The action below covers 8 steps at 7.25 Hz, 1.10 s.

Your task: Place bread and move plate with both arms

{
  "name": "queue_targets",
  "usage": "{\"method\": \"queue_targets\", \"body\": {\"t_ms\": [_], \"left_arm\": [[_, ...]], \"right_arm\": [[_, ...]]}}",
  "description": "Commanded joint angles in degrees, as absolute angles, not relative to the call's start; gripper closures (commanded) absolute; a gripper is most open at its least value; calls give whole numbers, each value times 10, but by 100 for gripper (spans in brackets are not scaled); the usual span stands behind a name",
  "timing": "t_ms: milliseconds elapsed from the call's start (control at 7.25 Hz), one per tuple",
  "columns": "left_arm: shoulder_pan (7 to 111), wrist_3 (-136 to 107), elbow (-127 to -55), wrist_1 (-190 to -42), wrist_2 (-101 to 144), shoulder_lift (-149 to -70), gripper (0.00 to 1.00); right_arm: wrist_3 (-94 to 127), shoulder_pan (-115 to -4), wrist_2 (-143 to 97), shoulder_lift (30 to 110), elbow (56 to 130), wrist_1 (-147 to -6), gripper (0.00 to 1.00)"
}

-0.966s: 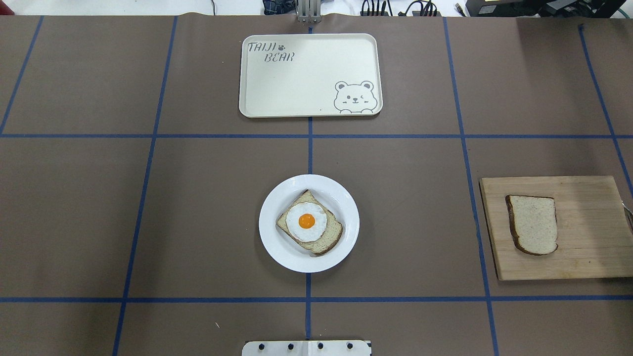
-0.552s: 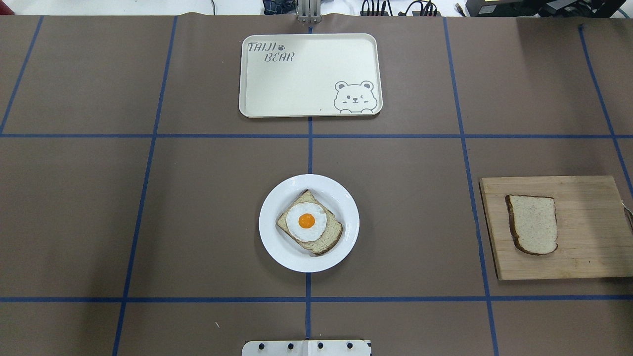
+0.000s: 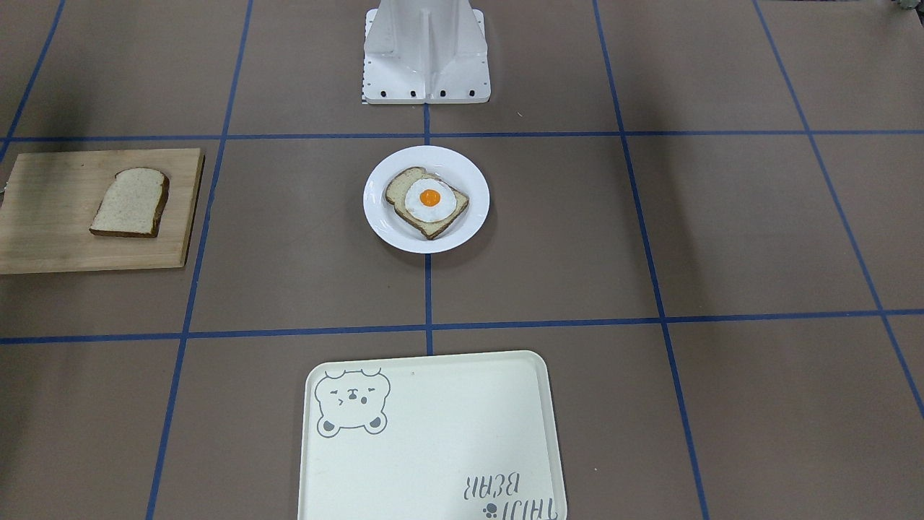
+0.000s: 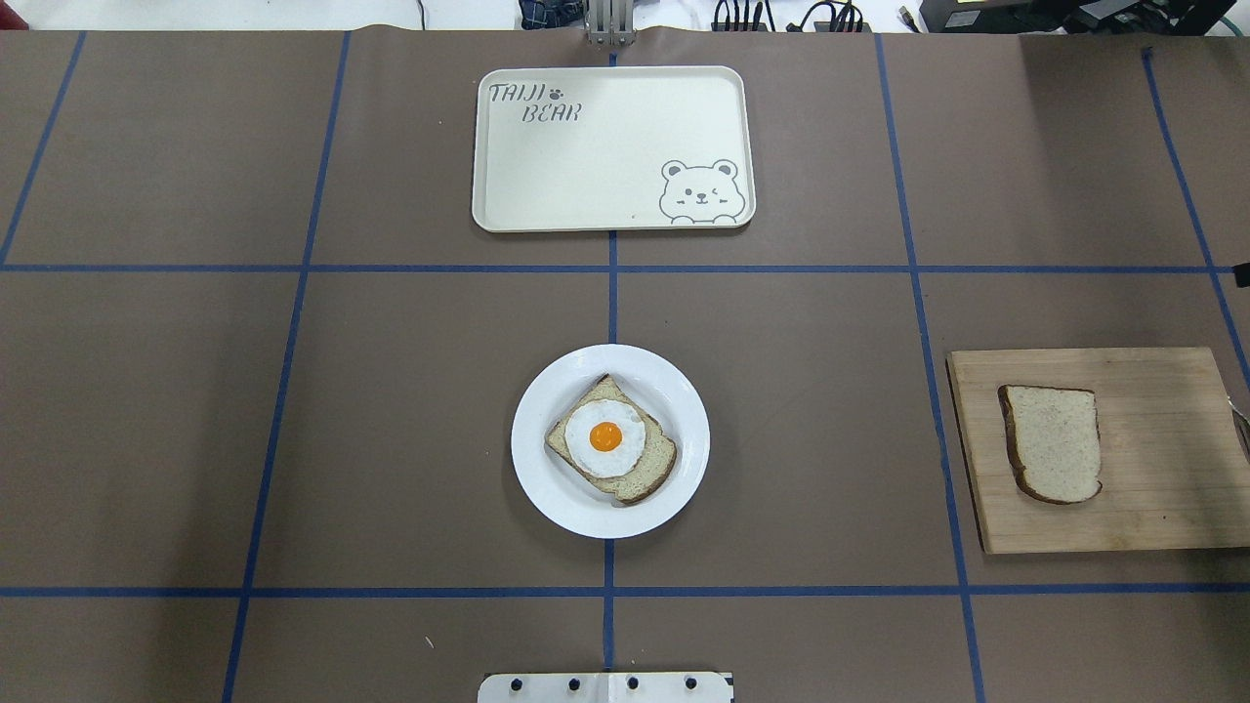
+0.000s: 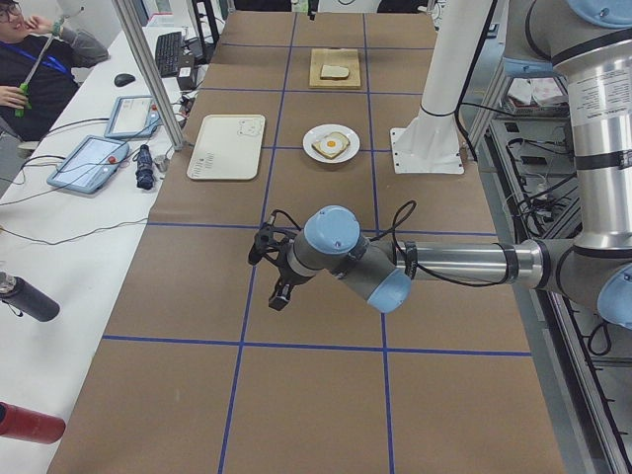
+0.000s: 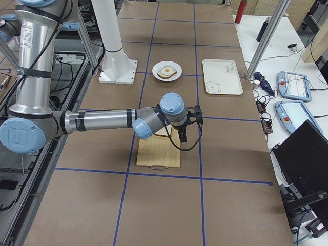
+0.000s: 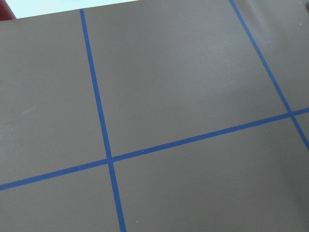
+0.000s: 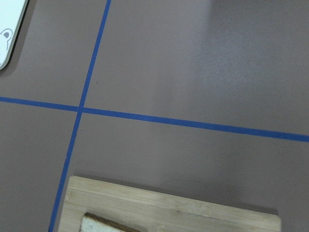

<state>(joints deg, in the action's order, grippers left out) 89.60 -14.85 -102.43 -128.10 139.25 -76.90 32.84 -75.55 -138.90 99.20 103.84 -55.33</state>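
Note:
The bread (image 4: 1053,441) lies flat on a wooden cutting board (image 4: 1162,488) at the table's right side; it also shows in the front-facing view (image 3: 130,202), and its edge shows in the right wrist view (image 8: 106,223). The white plate (image 4: 674,498) sits at the table's middle and holds a slice topped with a fried egg (image 4: 605,439). My right gripper (image 6: 188,125) hovers over the board's far edge. My left gripper (image 5: 269,272) hovers over bare table far to the left of the plate. Both are open.
A cream tray with a bear drawing (image 4: 605,146) lies beyond the plate, at the table's far side. The robot's white base (image 3: 426,65) stands in front of the plate. Blue tape lines grid the brown table.
A small dark tip has come in at the overhead view's right edge, above the board. Bread, plate and tray have not moved.

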Motion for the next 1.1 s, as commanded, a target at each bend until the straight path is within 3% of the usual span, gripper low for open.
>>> {"method": "queue_targets", "body": {"t_ms": [0,276,414,966], "left_arm": [[896,-164,-1008,-1284,1391,-767,0],[896,-166,-1003,-1284,1390,-767,1],[896,-166,-1003,-1284,1391,-767,1],[896,-168,-1003,-1285,1391,-767,0]], "right_arm": [[515,-608,-1253,1002,1041,-471,3],[557,-522,-1165,1060,1042,-406,11],[569,-507,-1161,1095,1042,-355,26],[592,-464,-1158,1077,1022,-339,27]]}}
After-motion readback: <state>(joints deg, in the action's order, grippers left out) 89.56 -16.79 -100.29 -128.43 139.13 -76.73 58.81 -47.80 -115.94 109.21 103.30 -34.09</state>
